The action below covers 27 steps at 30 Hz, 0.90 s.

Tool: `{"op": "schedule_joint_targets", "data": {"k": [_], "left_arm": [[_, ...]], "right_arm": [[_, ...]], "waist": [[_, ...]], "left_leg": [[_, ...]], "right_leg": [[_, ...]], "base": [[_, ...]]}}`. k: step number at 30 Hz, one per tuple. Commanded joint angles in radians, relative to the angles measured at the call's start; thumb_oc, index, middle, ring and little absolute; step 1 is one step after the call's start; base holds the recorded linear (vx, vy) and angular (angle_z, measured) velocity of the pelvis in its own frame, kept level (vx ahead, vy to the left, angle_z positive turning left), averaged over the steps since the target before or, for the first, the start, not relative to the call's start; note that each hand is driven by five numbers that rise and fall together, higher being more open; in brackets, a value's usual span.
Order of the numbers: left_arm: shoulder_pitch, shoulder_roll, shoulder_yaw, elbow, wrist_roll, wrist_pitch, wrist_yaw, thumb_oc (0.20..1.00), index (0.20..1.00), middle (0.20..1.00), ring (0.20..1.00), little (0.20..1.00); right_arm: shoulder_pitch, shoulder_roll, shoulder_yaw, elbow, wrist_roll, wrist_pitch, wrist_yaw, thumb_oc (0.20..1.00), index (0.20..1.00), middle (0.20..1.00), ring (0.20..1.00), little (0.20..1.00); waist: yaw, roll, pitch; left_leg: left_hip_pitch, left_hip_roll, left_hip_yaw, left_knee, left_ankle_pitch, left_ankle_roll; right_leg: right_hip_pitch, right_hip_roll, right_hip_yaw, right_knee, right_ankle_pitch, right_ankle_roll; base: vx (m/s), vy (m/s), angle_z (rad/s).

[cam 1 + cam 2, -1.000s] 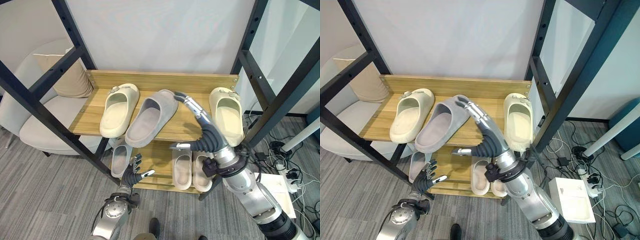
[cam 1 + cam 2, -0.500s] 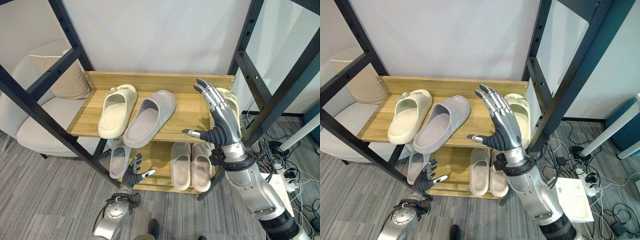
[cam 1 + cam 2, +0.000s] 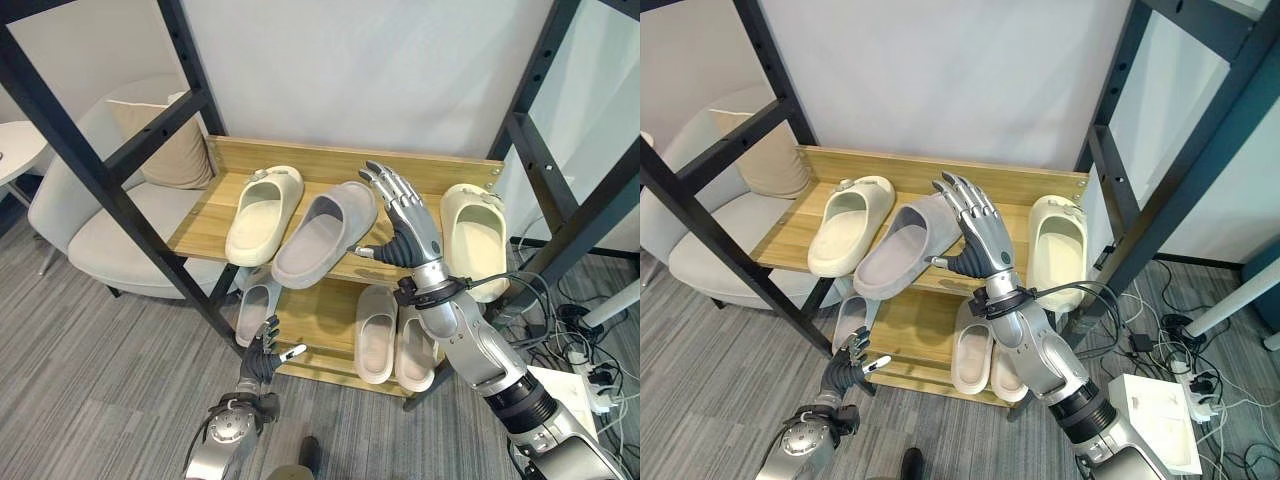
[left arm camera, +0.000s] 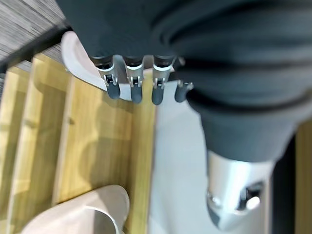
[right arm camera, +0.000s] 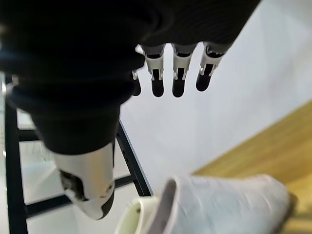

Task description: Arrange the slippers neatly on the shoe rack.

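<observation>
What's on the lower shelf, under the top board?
A grey slipper at the left and a pale pair at the right. The top board covers their toe ends and the shelf's back.

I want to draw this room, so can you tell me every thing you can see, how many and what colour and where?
shoe rack: one, light wood shelves, against the white wall between black metal posts.
cream slippers: two on the top shelf, one at the left, one at the right end.
grey slipper: one, top shelf, lying slanted beside the left cream slipper.
pale slippers, lower shelf: three; one at the left, a pair side by side towards the right.
armchair: one, off-white, left of the rack.
cushion: one, beige, on the armchair.
cables and power strip: on the grey floor at the right.
right hand: open, raised above the top shelf next to the grey slipper.
left hand: open, low, before the lower shelf.
</observation>
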Motion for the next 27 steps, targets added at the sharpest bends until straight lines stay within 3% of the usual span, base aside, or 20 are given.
{"op": "schedule_joint_targets", "data": {"k": [1, 9, 17, 24, 27], "left_arm": [[-0.06, 0.025, 0.013, -0.003, -0.006, -0.057, -0.02, 1.0, 1.0, 1.0, 1.0, 1.0], [-0.053, 0.033, 0.007, 0.004, -0.004, -0.059, -0.037, 1.0, 1.0, 1.0, 1.0, 1.0], [-0.06, 0.046, 0.011, 0.007, -0.007, -0.061, -0.045, 1.0, 1.0, 1.0, 1.0, 1.0], [-0.056, 0.044, 0.027, 0.008, 0.005, -0.053, -0.045, 1.0, 1.0, 1.0, 1.0, 1.0], [-0.067, 0.035, 0.024, -0.002, 0.011, -0.044, -0.036, 1.0, 1.0, 1.0, 1.0, 1.0]], "right_arm": [[-0.052, -0.01, -0.035, -0.023, -0.014, -0.003, -0.03, 1.0, 1.0, 1.0, 1.0, 1.0], [-0.104, -0.026, -0.022, 0.121, -0.028, 0.028, -0.046, 1.0, 1.0, 1.0, 1.0, 1.0], [-0.164, -0.07, -0.063, 0.21, -0.012, 0.064, -0.083, 1.0, 1.0, 1.0, 1.0, 1.0], [-0.133, -0.094, -0.136, 0.141, 0.012, 0.061, -0.105, 1.0, 1.0, 1.0, 1.0, 1.0], [-0.096, -0.075, -0.173, 0.016, 0.023, 0.036, -0.116, 1.0, 1.0, 1.0, 1.0, 1.0]], "waist": [[0.042, -0.016, 0.011], [0.073, -0.019, 0.019], [0.078, -0.018, 0.018], [0.063, -0.013, 0.01], [0.046, -0.006, 0.005]], "left_leg": [[0.059, 0.035, -0.001, 0.004, -0.121, -0.03], [0.047, 0.031, -0.008, 0.004, -0.122, -0.028], [0.048, 0.028, -0.012, 0.004, -0.126, -0.028], [0.059, 0.03, -0.009, 0.004, -0.129, -0.029], [0.068, 0.038, -0.007, 0.004, -0.128, -0.033]], "right_leg": [[-0.008, -0.061, 0.023, -0.003, -0.024, 0.059], [-0.016, -0.067, 0.016, -0.004, -0.027, 0.062], [-0.016, -0.067, 0.018, -0.004, -0.03, 0.062], [-0.008, -0.061, 0.023, -0.004, -0.036, 0.058], [-0.004, -0.056, 0.028, -0.004, -0.042, 0.054]], "base": [[0.0, 0.0, 0.0], [0.02, 0.003, 0.06], [0.0, 0.001, 0.01], [0.0, 0.0, 0.0], [-0.01, -0.011, -0.01]]}}
